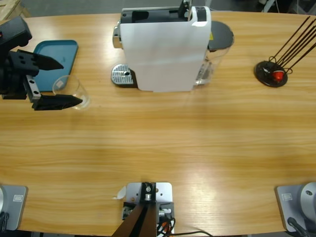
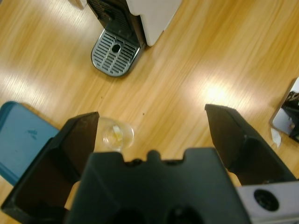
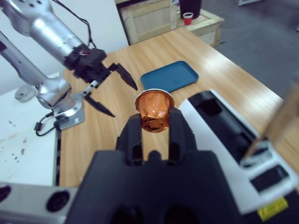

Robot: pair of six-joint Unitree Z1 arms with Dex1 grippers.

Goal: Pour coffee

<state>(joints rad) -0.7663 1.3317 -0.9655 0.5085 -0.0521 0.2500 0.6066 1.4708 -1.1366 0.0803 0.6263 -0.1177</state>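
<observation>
My left gripper (image 1: 72, 82) hangs open at the table's left end, its jaws spread wide on either side of a small clear glass (image 1: 75, 92). In the left wrist view the glass (image 2: 117, 135) stands upright just inside one jaw of that gripper (image 2: 152, 114), with only a pale glint at its bottom. The coffee is out of view. My right gripper (image 3: 155, 119) is shut on an orange-copper capsule (image 3: 154, 105), held above the white coffee machine (image 3: 224, 130). The machine (image 1: 163, 47) stands at the back middle, with its drip grate (image 1: 123, 75) toward the glass.
A blue tray (image 1: 58, 61) lies behind the glass at the far left. A black capsule stand (image 1: 270, 74) holding a red capsule sits at the back right. The machine's clear water tank (image 1: 217, 49) is on its right side. Bare wood fills the table's front half.
</observation>
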